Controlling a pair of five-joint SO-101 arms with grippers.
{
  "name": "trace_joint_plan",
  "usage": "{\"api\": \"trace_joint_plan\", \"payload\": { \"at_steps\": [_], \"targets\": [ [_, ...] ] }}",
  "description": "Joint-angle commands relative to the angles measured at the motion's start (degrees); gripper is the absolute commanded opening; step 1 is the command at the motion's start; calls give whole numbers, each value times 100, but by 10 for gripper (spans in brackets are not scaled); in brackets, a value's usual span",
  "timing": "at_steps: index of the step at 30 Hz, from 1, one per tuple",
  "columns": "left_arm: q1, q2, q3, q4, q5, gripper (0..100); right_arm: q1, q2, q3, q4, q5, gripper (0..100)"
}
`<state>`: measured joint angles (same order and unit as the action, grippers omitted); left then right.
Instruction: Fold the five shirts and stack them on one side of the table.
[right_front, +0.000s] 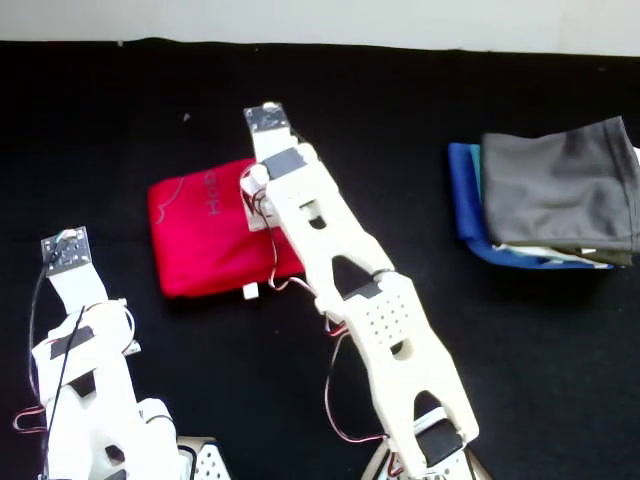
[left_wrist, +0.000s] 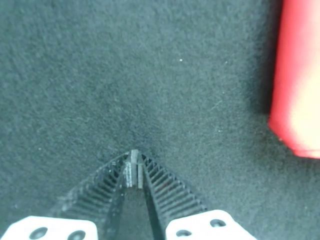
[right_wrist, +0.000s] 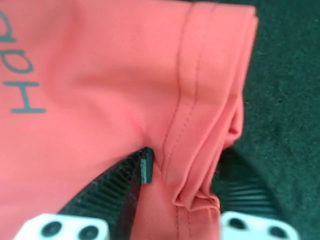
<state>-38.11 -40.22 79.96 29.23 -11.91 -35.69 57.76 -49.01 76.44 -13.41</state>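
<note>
A folded red shirt (right_front: 205, 235) with grey lettering lies left of the table's middle. My right gripper (right_wrist: 190, 175) is closing on the red shirt (right_wrist: 115, 90) at its hemmed, bunched edge, one finger (right_wrist: 145, 169) on top and the other beneath the cloth. In the high view the right gripper (right_front: 258, 203) sits over the shirt's right edge. My left gripper (left_wrist: 134, 167) is shut on nothing, tips on the black cloth, with the red shirt (left_wrist: 300, 75) a little way off. From above, the left gripper (right_front: 68, 262) stands at the table's near left.
A stack of folded shirts (right_front: 550, 200) lies at the right side, grey on top, blue and teal below. The black tablecloth (right_front: 420, 130) covers the whole table. A small white tag (right_front: 250, 292) pokes out at the red shirt's near edge.
</note>
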Motion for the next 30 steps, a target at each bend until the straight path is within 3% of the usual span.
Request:
{"api": "trace_joint_plan", "payload": {
  "at_steps": [1, 9, 17, 24, 26, 30],
  "targets": [
    [-22, -66, 22, -132, -35, 8, -40, 48, -57, 180, -26, 18],
    [-22, -66, 22, -132, -35, 8, 127, -321, -1024, 1130, 0, 6],
    [-22, -66, 22, -132, -35, 8, 593, -453, -2431, 2404, 607, 6],
    [-22, -66, 31, -132, -35, 8, 1121, -435, -2088, 2149, 624, 11],
    [-22, -66, 31, -132, -35, 8, 1015, -444, -2035, 2158, 624, 56],
    [-22, -66, 31, -132, -35, 8, 699, -479, -2026, 2167, 624, 261]
  ]
}}
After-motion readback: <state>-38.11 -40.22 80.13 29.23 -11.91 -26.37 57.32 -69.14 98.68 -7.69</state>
